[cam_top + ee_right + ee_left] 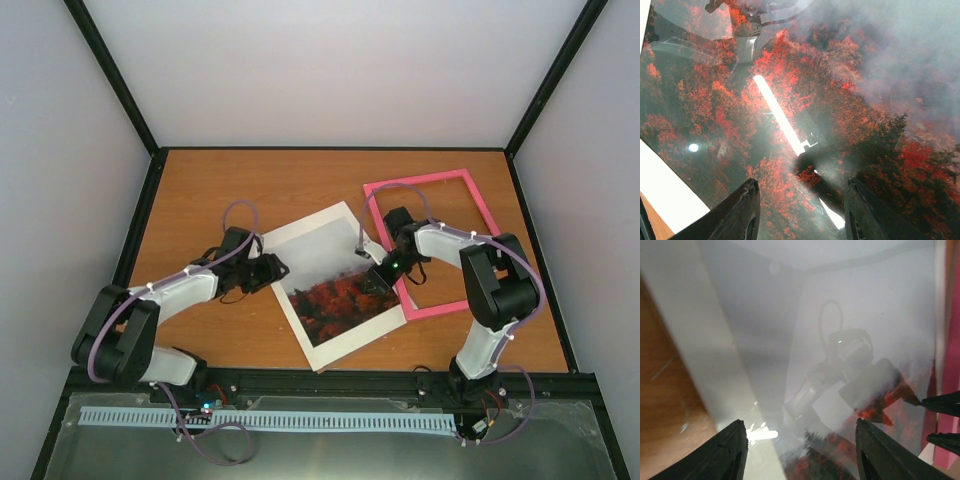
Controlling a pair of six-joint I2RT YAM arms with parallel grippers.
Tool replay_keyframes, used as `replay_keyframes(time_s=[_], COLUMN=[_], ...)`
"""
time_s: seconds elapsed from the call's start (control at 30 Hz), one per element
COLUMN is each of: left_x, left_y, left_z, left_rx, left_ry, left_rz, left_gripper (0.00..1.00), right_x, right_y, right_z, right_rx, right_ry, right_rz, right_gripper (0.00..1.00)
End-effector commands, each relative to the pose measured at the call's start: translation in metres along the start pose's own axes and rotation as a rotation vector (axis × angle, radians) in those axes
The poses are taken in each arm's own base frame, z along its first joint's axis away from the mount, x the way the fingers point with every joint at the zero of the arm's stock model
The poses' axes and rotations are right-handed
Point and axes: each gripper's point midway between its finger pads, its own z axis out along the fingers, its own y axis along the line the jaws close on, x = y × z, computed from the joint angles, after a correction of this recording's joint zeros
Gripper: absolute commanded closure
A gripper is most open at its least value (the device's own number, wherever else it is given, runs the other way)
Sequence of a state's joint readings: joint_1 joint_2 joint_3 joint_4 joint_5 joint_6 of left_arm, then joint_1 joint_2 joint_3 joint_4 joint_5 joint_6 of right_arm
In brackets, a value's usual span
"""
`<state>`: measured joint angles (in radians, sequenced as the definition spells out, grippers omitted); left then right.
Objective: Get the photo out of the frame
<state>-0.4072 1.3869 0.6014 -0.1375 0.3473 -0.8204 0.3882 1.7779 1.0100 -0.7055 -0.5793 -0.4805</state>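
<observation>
Wooden counter (250,180), grey walls around it: you have the photo (335,285) lying flat mid-counter, white-bordered, outside the pink frame (420,180), which lies empty against its right side. Your left fingers (725,452) stand wide apart over its pale edge. Your right fingers (740,212) are parted over the red trees. Neither pair holds anything.

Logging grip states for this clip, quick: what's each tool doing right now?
Left tool: open, holding nothing, over the photo.
Right tool: open, holding nothing, over the photo's red trees.
</observation>
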Motion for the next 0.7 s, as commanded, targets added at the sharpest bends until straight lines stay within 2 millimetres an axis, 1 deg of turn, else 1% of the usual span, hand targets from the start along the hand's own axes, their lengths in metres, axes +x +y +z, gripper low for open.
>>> replay_keyframes(time_s=[0.0, 0.07, 0.13, 0.27, 0.43, 0.67], left_x=[0.009, 0.018, 0.025, 0.033, 0.03, 0.017], left_y=[0.015, 0.023, 0.026, 0.022, 0.014, -0.009], left_z=[-0.014, -0.014, -0.011, -0.002, 0.006, 0.004], left_rx=[-0.099, -0.111, -0.1, -0.034, 0.011, 0.056], left_ry=[0.006, 0.019, 0.038, 0.07, 0.072, 0.06], left_rz=[-0.046, -0.056, -0.058, -0.071, -0.058, 0.002], left_gripper=[0.4, 0.39, 0.38, 0.39, 0.4, 0.42], right_x=[0.013, 0.013, 0.015, 0.017, 0.019, 0.022], right_y=[-0.004, -0.005, -0.006, -0.006, -0.007, -0.009], right_z=[0.003, 0.004, 0.006, 0.009, 0.011, 0.013], right_rx=[0.047, 0.05, 0.043, 0.029, 0.034, 0.032], right_ry=[0.053, 0.055, 0.066, 0.075, 0.083, 0.096], right_rz=[0.016, 0.016, 0.024, 0.031, 0.034, 0.044], right_gripper=[0.53, 0.53, 0.53, 0.53, 0.52, 0.52])
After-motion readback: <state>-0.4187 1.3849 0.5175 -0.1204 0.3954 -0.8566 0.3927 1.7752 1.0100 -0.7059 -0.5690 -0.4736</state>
